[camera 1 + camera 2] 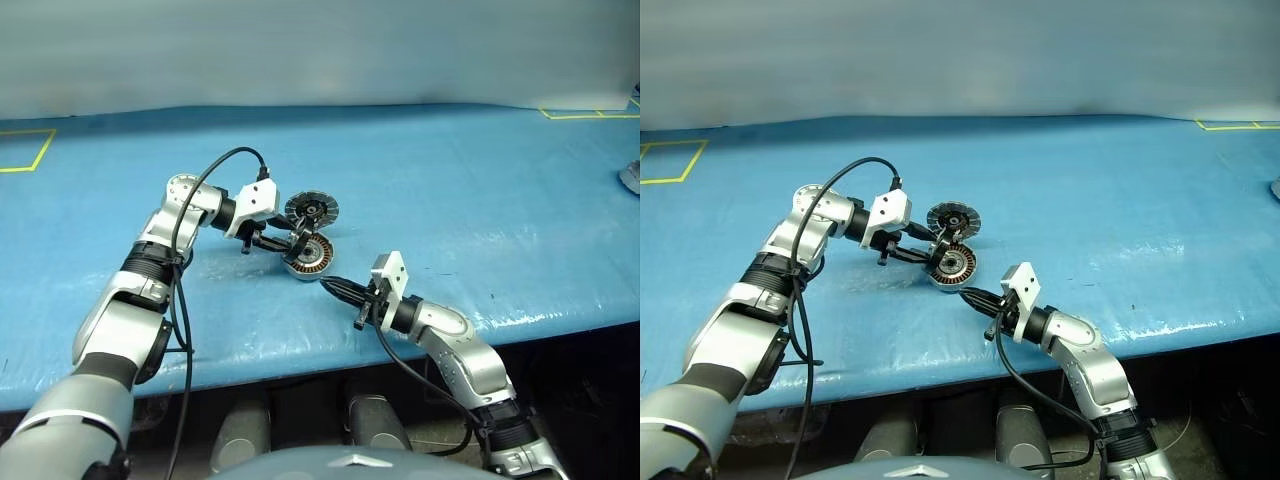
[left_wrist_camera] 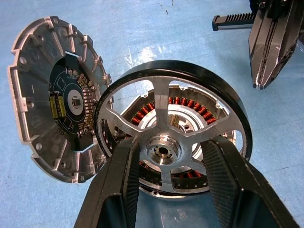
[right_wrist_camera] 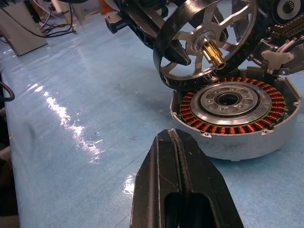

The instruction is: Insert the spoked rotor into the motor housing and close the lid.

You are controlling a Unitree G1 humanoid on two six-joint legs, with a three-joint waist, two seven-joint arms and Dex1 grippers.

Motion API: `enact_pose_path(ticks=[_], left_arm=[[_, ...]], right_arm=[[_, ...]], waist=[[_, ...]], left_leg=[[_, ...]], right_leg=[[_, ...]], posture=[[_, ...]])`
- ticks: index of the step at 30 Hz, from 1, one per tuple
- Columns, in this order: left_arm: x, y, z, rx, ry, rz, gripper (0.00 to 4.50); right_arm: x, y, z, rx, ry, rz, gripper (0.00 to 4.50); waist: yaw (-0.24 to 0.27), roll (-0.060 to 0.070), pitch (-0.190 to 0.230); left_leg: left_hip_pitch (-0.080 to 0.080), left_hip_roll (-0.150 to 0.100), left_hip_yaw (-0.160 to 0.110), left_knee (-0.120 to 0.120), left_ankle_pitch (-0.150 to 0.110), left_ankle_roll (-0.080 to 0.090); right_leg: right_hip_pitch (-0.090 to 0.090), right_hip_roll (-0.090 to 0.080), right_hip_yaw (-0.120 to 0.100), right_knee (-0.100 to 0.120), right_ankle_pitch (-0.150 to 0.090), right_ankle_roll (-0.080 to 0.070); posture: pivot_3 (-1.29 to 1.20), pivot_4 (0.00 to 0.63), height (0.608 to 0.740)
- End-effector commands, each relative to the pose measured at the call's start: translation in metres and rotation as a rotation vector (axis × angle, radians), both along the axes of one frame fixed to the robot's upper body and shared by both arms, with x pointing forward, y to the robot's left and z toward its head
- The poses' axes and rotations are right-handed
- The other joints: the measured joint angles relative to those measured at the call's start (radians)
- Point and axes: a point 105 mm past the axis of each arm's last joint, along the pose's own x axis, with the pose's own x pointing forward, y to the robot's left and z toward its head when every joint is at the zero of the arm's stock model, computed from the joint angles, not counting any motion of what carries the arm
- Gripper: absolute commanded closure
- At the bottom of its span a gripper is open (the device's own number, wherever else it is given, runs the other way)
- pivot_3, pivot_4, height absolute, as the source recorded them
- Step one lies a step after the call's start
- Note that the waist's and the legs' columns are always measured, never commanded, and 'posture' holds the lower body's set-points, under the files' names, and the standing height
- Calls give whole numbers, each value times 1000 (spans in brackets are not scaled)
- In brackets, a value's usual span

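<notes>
Gleaming black-rimmed, silver-spoked rotor (image 2: 171,128)

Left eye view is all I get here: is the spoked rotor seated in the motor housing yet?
Observer: No. The spoked rotor hangs tilted above the motor housing, its brass shaft outside the housing's hub.
Operator: What holds it?
Observer: The left hand, one finger on each side of the rotor's hub.
Operator: And the lid?
Observer: The lid stands open beside the housing, its circuit board facing the rotor.
</notes>
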Motion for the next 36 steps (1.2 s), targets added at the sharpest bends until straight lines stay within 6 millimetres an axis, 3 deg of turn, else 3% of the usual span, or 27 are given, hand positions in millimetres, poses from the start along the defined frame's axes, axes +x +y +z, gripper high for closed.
enact_pose_path(ticks=[1,5,20,36], left_arm=[[2,1,2,39,-22,-15,1829],[8,-2,6,21,-78,7,561],[9,-1,8,-1,-96,18,561],[11,12,28,-159,-99,113,561]], right_arm=[[2,1,10,17,-50,-4,4500],[3,1,10,15,-51,-7,4500],[5,1,9,6,-55,-6,4500],[5,1,9,-19,-55,0,4500]], waist=[[0,0,0],[-1,0,0],[0,0,0],[0,0,0]], left_leg=[[0,0,0,0,0,0],[1,0,0,0,0,0],[0,0,0,0,0,0],[0,0,0,0,0,0]], right_leg=[[0,0,0,0,0,0],[0,0,0,0,0,0],[0,0,0,0,0,0],[0,0,0,0,0,0]], posture=[[0,150,740],[0,150,740],[0,150,740],[0,150,740]])
